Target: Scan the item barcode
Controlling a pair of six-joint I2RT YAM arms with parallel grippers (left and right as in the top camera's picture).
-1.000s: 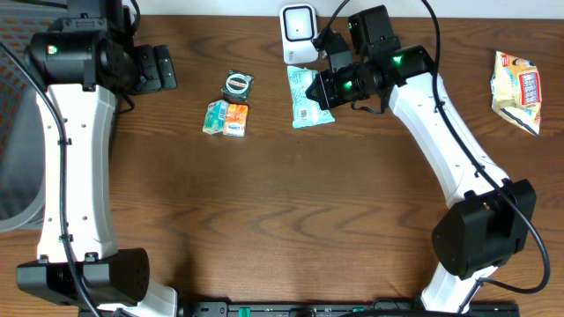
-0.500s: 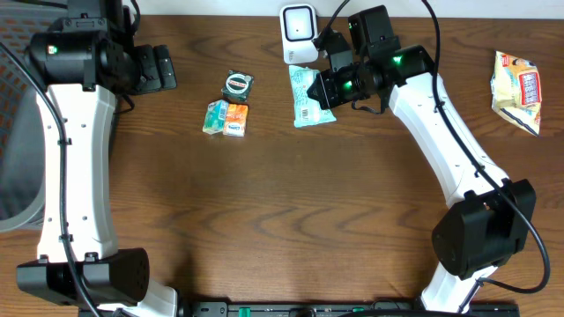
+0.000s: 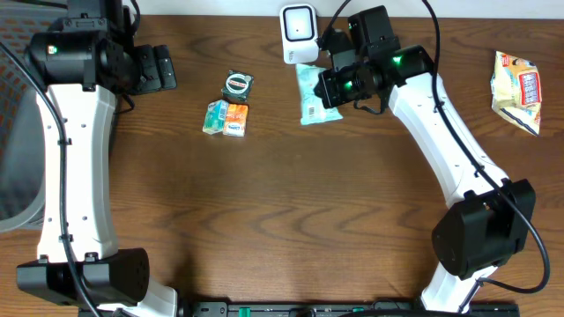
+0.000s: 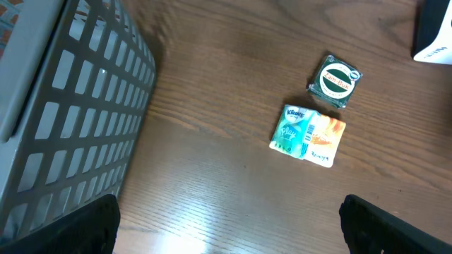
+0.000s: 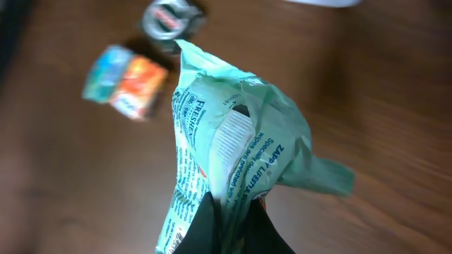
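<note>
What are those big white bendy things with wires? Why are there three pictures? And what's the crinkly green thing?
Those are two robot arms at a wooden table: the left arm and the right arm. One picture looks straight down from above. The other two come from little cameras on each arm's wrist. The right gripper, a two-finger pincher, is shut on the green packet, holding it close to the white scanner. The left gripper is open and holds nothing. On the table lie a tissue pack, a small square green box and a yellowish bag. The left wrist camera also sees a grey basket.
</note>
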